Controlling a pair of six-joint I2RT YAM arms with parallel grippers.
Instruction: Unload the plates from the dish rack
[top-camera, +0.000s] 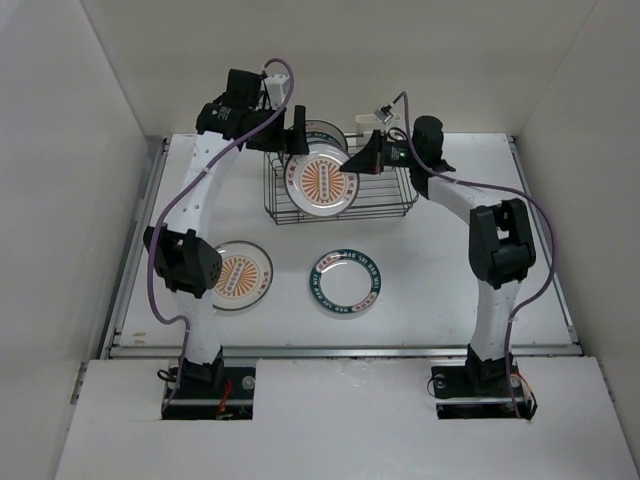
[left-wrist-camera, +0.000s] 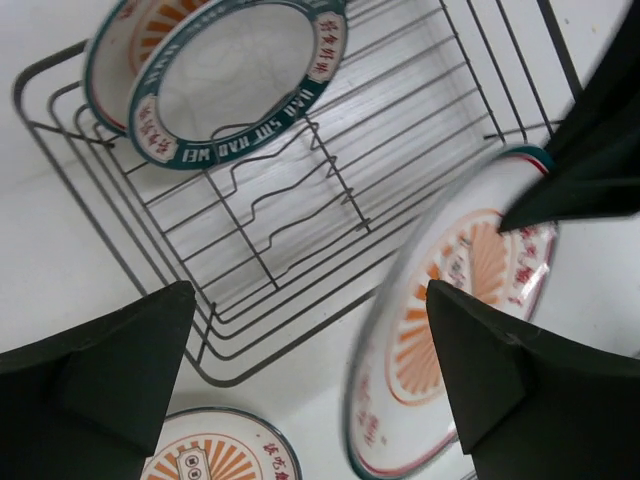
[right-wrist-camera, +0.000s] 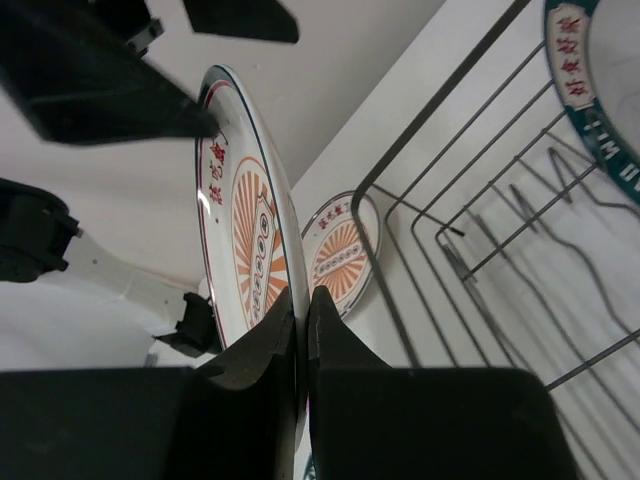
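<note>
An orange sunburst plate (top-camera: 322, 186) hangs on edge at the front of the dish rack (top-camera: 395, 200). My right gripper (right-wrist-camera: 302, 305) is shut on its right-hand rim, one finger on each face (right-wrist-camera: 245, 220). My left gripper (left-wrist-camera: 310, 385) is open, its fingers (right-wrist-camera: 110, 95) spread on either side of the same plate's (left-wrist-camera: 440, 330) far rim. In the rack (left-wrist-camera: 290, 210) a green-rimmed plate (left-wrist-camera: 235, 80) stands upright, with another plate (left-wrist-camera: 105, 55) behind it. On the table lie a sunburst plate (top-camera: 240, 273) and a green-rimmed plate (top-camera: 346, 283).
The rack (right-wrist-camera: 480, 230) stands at the back middle of the white table (top-camera: 450, 290), close to the rear wall. My right gripper (top-camera: 360, 160) reaches across the rack from the right, and my left gripper (top-camera: 297, 148) from the left. White side walls box in the table.
</note>
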